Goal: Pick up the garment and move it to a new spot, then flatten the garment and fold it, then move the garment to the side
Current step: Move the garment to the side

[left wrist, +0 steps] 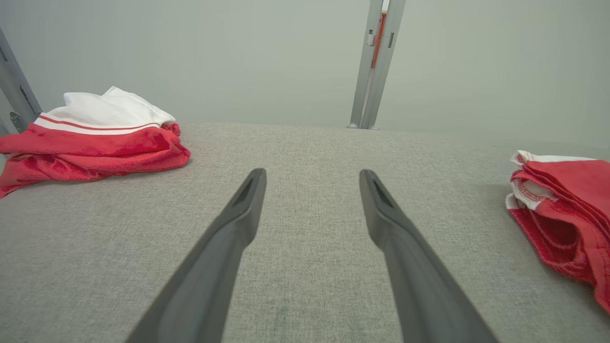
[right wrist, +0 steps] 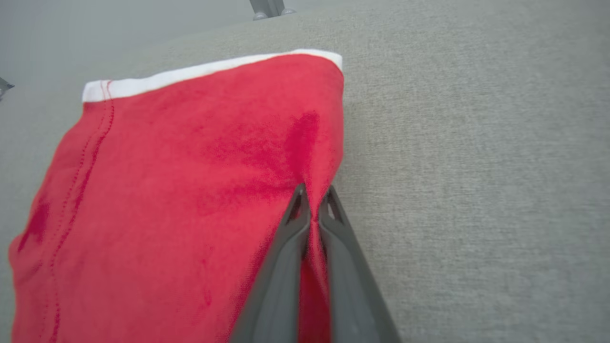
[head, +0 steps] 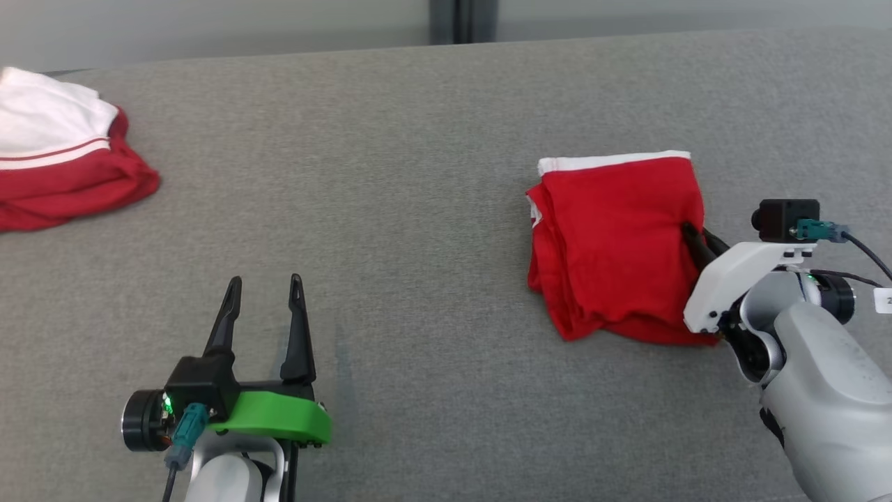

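The garment (head: 613, 244) is a folded red piece with a white band along its far edge, lying on the grey surface at the right. My right gripper (head: 690, 231) is shut on the garment's right edge, pinching a ridge of red cloth (right wrist: 312, 209) between the two dark fingers (right wrist: 286, 247). The folded garment (left wrist: 567, 214) also shows at the right edge of the left wrist view. My left gripper (head: 265, 286) hovers low over bare surface at the lower left, open and holding nothing, well apart from the garment; its fingers (left wrist: 238, 224) stand wide.
A second red and white garment (head: 56, 164) lies crumpled at the far left of the grey surface (head: 390, 174). A grey wall with a metal upright (left wrist: 376, 62) stands behind the surface's far edge.
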